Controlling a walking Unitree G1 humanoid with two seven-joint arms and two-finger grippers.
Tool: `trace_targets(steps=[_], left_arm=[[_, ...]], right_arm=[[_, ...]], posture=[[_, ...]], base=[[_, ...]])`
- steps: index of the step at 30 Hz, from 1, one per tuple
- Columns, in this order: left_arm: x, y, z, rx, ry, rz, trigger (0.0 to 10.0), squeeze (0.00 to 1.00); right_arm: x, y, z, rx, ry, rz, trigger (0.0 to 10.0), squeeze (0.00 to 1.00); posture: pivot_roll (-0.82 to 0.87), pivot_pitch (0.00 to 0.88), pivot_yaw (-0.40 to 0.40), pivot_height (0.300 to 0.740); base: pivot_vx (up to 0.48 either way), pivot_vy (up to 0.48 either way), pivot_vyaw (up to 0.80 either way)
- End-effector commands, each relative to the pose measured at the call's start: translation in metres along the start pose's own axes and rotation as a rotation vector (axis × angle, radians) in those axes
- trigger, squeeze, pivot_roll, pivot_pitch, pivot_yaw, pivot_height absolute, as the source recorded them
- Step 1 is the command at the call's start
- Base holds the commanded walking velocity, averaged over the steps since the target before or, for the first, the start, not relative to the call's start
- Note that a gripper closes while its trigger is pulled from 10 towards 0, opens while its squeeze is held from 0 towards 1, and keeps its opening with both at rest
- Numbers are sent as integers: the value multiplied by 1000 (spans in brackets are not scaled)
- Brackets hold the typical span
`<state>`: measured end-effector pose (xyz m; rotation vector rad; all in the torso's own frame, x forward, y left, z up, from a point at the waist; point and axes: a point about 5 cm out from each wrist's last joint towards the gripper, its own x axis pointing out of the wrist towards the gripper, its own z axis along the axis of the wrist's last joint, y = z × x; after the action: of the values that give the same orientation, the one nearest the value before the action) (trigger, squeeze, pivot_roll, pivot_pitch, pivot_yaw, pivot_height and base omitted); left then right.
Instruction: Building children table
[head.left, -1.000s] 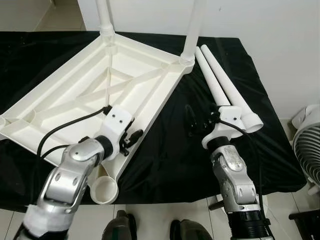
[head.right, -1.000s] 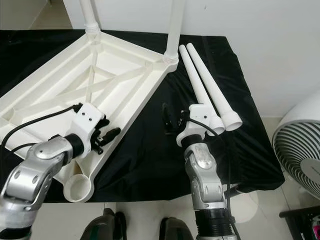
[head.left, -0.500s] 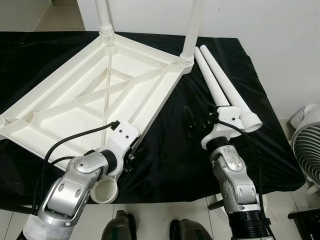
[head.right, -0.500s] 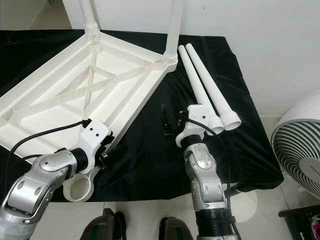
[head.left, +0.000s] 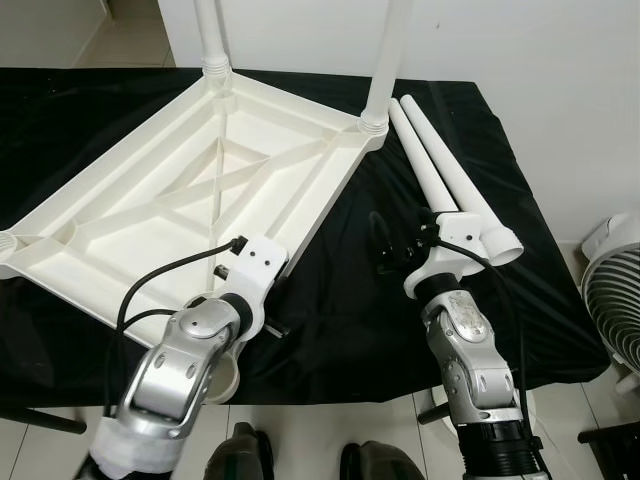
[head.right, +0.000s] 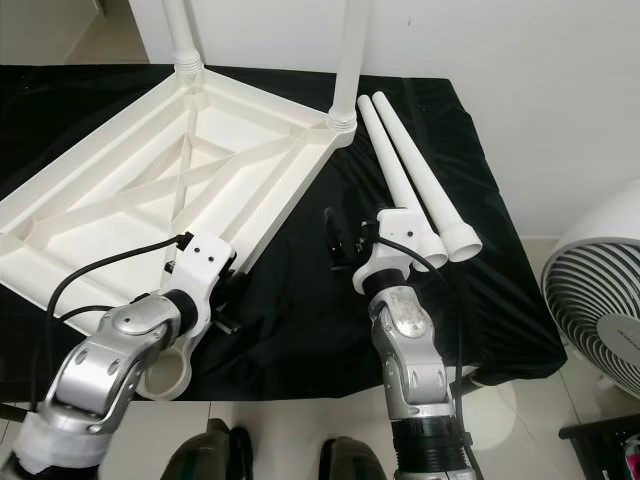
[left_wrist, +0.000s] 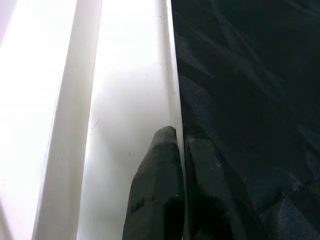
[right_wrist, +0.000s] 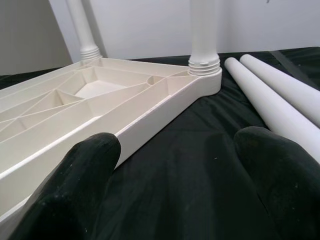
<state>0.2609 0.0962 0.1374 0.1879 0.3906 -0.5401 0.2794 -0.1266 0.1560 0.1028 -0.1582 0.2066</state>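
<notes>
White plastic ribbed tabletop (head.left: 190, 190) upside down on black cloth-covered table (head.left: 500, 140), two white tube legs already screwed upright into far corners (head.left: 375, 60). Two loose white tapered plastic legs (head.left: 450, 180) lying side by side just right of it. Left gripper (left_wrist: 172, 165) pinched on tabletop's near right rim, one finger each side of the wall. Right gripper (right_wrist: 175, 165) spread wide, holding nothing, low over cloth between tabletop and loose legs. White fan (head.right: 600, 310) at far right.
</notes>
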Motion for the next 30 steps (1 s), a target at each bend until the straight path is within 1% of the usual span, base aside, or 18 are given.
trace_targets(steps=[1,3,7,9,14,16,18,20,21,23,24,25,27,28,29,30], left_arm=[[6,6,-9,-22,49,179,0,0],[10,5,-6,-45,37,207,0,0],[12,6,-5,-56,31,233,0,0],[15,8,-6,-63,35,270,0,0],[15,6,-8,-75,48,278,0,0],[13,10,-14,-85,80,326,0,0],[12,12,-15,-87,88,340,0,0],[7,23,-26,-126,130,434,0,0],[7,23,-26,-126,130,434,0,0],[3,31,-33,-156,155,499,0,0],[4,32,-31,-159,134,492,0,0],[5,31,-29,-158,118,479,2000,0],[5,31,-29,-158,118,479,2000,0],[9,22,-22,-131,76,393,10000,0],[11,14,-18,-109,61,332,10000,314],[11,14,-18,-109,61,332,10000,314]], right_arm=[[0,-1,1,13,-1,-9,10000,0],[1,1,2,17,-2,-10,10000,0],[1,1,2,19,-3,-9,10000,0],[2,2,3,24,-8,-11,10000,0],[2,1,4,23,-9,-15,10000,0],[2,0,4,20,-9,-18,10000,0],[2,0,4,19,-10,-19,10000,0],[2,1,4,23,-10,-23,10000,0],[2,1,4,23,-10,-23,10000,0],[2,1,4,26,-11,-25,10000,0],[2,2,3,27,-10,-24,10000,0],[2,2,3,27,-9,-24,10000,0],[2,2,3,27,-9,-24,10000,0],[2,3,3,28,-8,-18,10000,0],[2,3,3,26,-7,-15,10000,0],[2,3,3,26,-7,-15,10000,0]], posture=[[-54,86,-7,740],[-54,86,-8,740],[-54,88,-8,740],[-60,93,-9,740],[-59,95,-8,740],[-60,96,-4,740],[-60,96,-4,740],[-60,97,0,740],[-60,97,0,740],[-60,97,0,740],[-54,98,-1,740],[-54,98,-1,740],[-54,98,-1,740],[-52,100,-3,740],[-51,102,-4,740],[-51,102,-4,740]], base=[[0,0,0],[0,0,0],[0,0,0],[0,0,0],[0,0,0],[0,0,0],[0,0,0],[0,0,0],[0,0,0],[0,0,0],[0,0,0],[0,0,0],[0,0,0],[0,0,0],[0,0,0],[0,0,0]])
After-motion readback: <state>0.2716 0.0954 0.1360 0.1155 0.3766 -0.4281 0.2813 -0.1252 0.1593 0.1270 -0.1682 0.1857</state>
